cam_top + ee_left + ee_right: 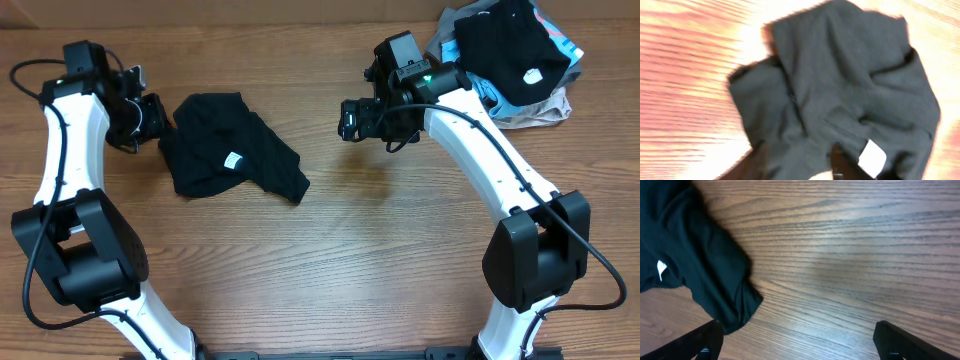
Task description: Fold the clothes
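The clothes (215, 150), a black garment with a small white label (233, 160), lie crumpled on the left half of the wooden table (400, 250). My left gripper (150, 118) is at the garment's left edge. In the blurred left wrist view its fingers (840, 162) stand apart over the fabric (840, 90), near the label (872, 158). My right gripper (348, 120) hovers to the right of the garment, wide open over bare wood (800, 342), with nothing between its fingers. The garment's right corner (695, 265) shows at that view's left.
A pile of other garments (510, 95) sits at the back right corner, with another black piece (505, 45) bearing a white label on top. Both arm bases stand at the table's front edge.
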You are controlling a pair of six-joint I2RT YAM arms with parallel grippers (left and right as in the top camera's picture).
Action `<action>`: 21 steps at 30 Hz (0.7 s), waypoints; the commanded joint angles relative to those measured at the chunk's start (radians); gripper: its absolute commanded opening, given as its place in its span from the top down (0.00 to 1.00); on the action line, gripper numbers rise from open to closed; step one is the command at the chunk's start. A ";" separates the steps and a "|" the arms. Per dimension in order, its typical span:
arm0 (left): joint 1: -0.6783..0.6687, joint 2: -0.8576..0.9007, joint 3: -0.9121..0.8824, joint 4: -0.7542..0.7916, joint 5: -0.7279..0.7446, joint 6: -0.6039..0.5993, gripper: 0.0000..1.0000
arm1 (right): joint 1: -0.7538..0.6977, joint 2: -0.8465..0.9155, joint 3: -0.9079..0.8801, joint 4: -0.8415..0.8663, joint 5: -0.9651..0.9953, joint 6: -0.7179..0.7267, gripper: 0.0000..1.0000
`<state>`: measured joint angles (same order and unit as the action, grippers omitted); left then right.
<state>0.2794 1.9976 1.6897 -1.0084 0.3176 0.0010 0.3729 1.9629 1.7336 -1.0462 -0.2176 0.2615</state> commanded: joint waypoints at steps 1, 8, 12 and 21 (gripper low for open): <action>-0.027 -0.004 0.014 -0.005 0.071 0.079 0.32 | -0.004 -0.008 0.008 0.005 0.019 -0.001 0.00; -0.034 -0.004 0.014 -0.005 0.015 0.076 0.00 | -0.004 -0.008 0.008 0.005 0.025 0.000 0.00; -0.034 -0.004 0.014 -0.005 0.015 0.077 0.00 | -0.003 -0.008 0.007 0.005 0.023 0.000 0.00; -0.034 -0.004 0.014 -0.005 0.014 0.078 0.00 | -0.003 -0.008 0.007 0.005 0.023 0.000 0.00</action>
<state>0.2436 1.9976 1.6897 -1.0107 0.3370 0.0593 0.3729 1.9629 1.7336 -1.0470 -0.2020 0.2619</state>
